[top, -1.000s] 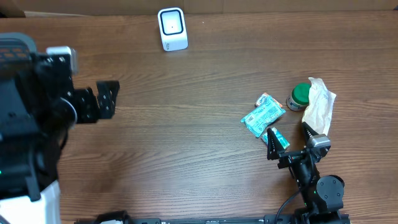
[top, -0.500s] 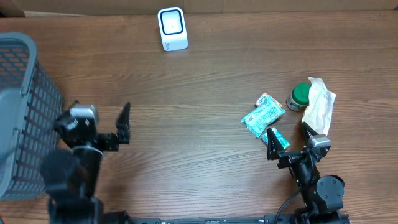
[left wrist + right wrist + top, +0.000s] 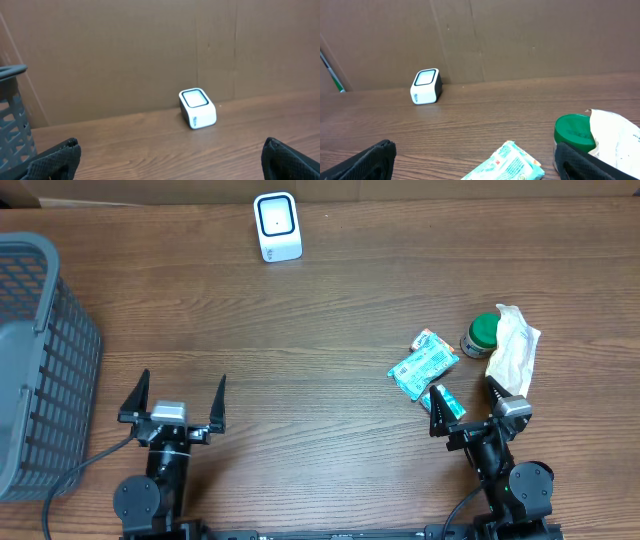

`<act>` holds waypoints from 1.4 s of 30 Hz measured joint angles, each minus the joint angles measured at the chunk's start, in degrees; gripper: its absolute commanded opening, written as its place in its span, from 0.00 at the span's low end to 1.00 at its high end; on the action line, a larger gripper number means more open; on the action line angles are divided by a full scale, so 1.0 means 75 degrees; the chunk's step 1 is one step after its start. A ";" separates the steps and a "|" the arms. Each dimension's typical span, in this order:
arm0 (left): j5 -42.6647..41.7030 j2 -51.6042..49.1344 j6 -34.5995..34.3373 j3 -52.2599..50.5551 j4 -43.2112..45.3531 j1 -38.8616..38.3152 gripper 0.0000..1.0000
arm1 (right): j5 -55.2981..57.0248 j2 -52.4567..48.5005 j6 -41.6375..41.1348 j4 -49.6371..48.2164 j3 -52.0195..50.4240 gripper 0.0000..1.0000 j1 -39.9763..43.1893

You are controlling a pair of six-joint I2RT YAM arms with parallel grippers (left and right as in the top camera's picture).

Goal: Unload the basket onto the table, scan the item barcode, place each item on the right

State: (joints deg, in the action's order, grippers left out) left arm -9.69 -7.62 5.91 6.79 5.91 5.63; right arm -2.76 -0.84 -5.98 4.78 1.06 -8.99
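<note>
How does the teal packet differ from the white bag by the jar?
The teal packet is printed, flat, and lies clear of the green-lidded jar; the white bag is plain, crumpled, and sits against the jar's right side. Both lie on the table, ungripped.

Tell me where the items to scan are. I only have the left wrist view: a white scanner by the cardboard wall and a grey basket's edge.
Observer: They lie off your frame, ahead of the right tool: a teal packet, a green-lidded jar and a crumpled white bag.
Operator: Is that tool holding anything?
Observer: No, its jaws stand open and empty; a small teal pack lies on the table beside one finger.
Operator: How far is the scanner from them?
Observer: Overhead, the scanner stands at the far edge, nearer the left tool's side than the items.
</note>
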 measured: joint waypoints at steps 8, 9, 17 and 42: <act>0.0000 0.0845 0.0393 -0.0711 -0.0096 0.0000 1.00 | -0.0003 0.0000 0.0000 -0.0003 0.0000 1.00 0.0003; 0.0000 0.0877 0.0423 -0.0737 -0.0248 -0.0006 0.99 | -0.0003 0.0000 -0.0003 -0.0003 0.0000 1.00 0.0000; 0.0006 0.0895 0.0501 -0.0831 -0.1259 -0.0006 0.99 | 0.0000 0.0000 0.0000 -0.0006 0.0000 1.00 0.0003; 0.0006 0.0895 0.0501 -0.0831 -0.1259 -0.0006 1.00 | 0.0000 0.0000 0.0000 -0.0006 0.0000 1.00 0.0003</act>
State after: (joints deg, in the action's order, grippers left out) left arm -9.65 -0.91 9.67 0.56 -3.53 5.58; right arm -2.76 -0.84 -5.98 4.73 1.06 -8.97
